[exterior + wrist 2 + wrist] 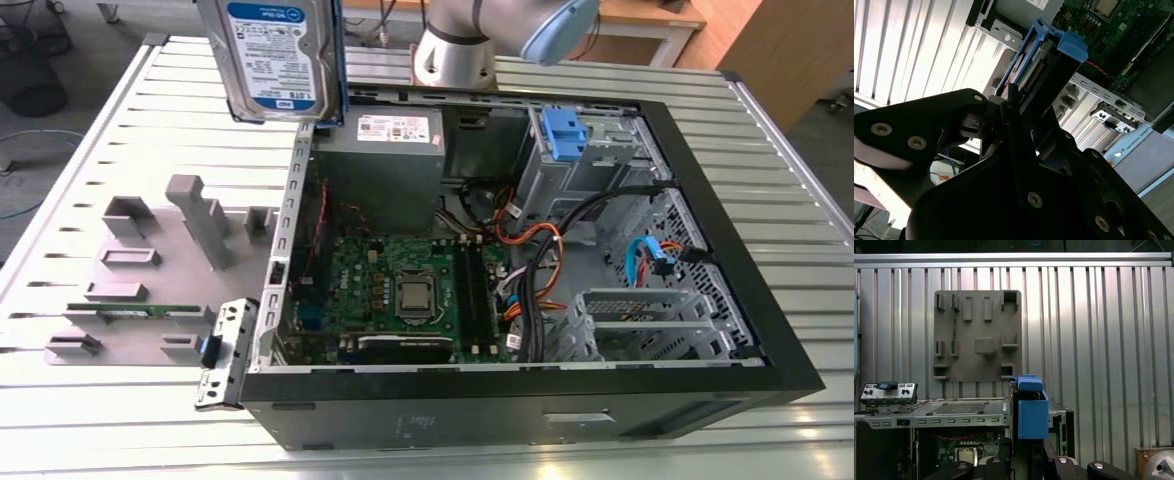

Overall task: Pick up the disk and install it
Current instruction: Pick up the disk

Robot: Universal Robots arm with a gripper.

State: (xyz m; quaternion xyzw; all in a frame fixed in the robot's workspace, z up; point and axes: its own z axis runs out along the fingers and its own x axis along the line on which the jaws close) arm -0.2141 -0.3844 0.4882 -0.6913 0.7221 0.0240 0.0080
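The fingers (1014,115) are clenched on the disk (280,55), which is off the bench (801,200) and held in the air. In the exterior view the disk hangs upright at the upper left, its white-and-blue label facing the camera and a blue rail running down the edge on the exterior view's right. Its lower edge appears just above the far corner of the open case (507,425), close to the gray power supply (387,155). In the second wrist view the disk (1046,55) is seen edge-on, blue rails on both sides and the connector end showing, with the black fingers closing on it from either face. In the first wrist view a blue rail (1032,415) stands upright in front of the camera. The case lies on its side on the slatted bench with its open side up, showing the green motherboard (400,280), bundles of orange, black and blue cables and a blue caddy (561,135) at the far end. On the exterior view's left of the case lies a gray fixture plate (160,275), and a thin green strip (134,311) rests on it near its front edge. The arm (461,45) rises behind the case.
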